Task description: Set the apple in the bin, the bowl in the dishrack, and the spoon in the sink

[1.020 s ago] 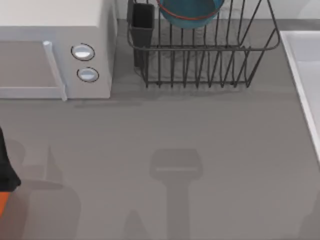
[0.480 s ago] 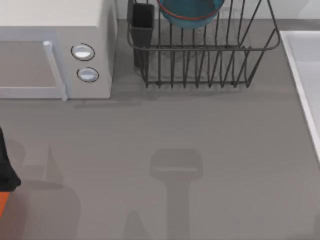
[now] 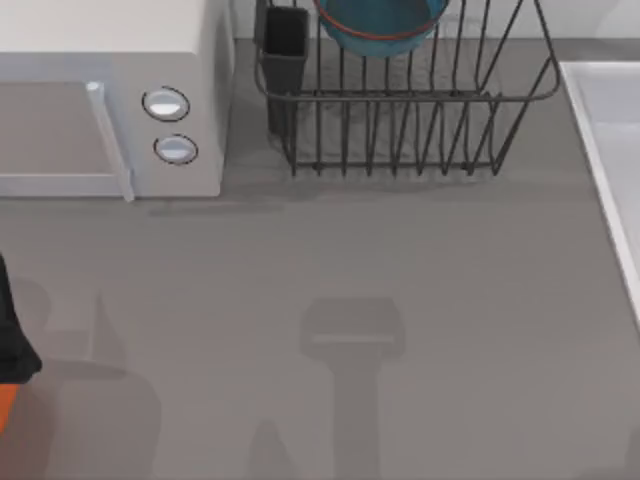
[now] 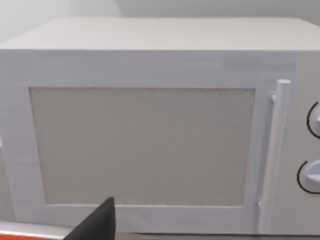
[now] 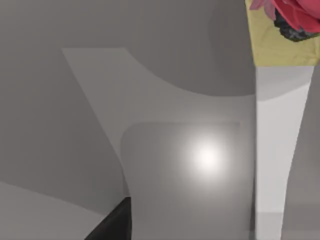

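Bowl: the blue bowl (image 3: 380, 22) with its reddish-brown rim sits inside the dishrack at the top of the top view, cut off by the frame's upper edge.
Dishrack: the dark wire dishrack (image 3: 420, 125) stands at the back of the table, right of centre, its upright bars rising around the bowl.
Cutlery cup: the dark square cutlery cup (image 3: 285, 50) hangs at the rack's left corner, just beside the microwave.
Sink: the pale sink (image 3: 612, 150) lies along the right edge of the top view, its raised white rim running down the table's right side; my right wrist view looks down on the grey table with a bright glare spot on it and a white strip (image 5: 280, 145) beside it.
Microwave: the white microwave (image 3: 100, 90) stands at the back left, door handle and two round knobs (image 3: 166, 104) facing the table's front; my left wrist view faces its door (image 4: 145, 145) straight on, handle upright beside the knobs.
Table: the grey table (image 3: 330, 290) spreads between microwave, rack and sink, with soft shadows on it.
My left arm: a black and orange part of my left arm (image 3: 10, 360) shows at the left edge of the top view; one dark fingertip (image 4: 97, 225) pokes into the left wrist view in front of the microwave.
My left jaws: I cannot tell whether they are apart or together.
My right arm: over the table; a dark fingertip (image 5: 112, 225) shows in the right wrist view.
My right jaws: I cannot tell how they stand.
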Action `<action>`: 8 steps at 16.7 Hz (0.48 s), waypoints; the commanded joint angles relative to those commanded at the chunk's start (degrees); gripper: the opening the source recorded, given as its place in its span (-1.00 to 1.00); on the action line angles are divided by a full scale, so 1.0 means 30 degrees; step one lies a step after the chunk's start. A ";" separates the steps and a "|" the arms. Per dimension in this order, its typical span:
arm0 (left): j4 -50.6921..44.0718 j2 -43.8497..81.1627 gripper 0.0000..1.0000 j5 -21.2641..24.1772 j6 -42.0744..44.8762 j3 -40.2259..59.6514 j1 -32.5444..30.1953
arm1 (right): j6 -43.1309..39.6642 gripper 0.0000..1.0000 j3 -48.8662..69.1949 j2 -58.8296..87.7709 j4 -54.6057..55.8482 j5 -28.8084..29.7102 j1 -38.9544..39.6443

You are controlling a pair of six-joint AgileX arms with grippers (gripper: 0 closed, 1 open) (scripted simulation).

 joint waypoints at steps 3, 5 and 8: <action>0.0000 0.0000 1.00 0.0000 0.0000 0.0000 0.0000 | 0.0000 -0.51 0.0000 0.0000 0.0000 0.0000 0.0000; 0.0000 0.0000 1.00 0.0000 0.0000 0.0000 0.0000 | 0.0000 -0.81 0.0000 0.0000 0.0000 0.0000 0.0000; 0.0000 0.0000 1.00 0.0000 0.0000 0.0000 0.0000 | 0.0000 -1.00 0.0000 0.0000 0.0000 0.0000 0.0000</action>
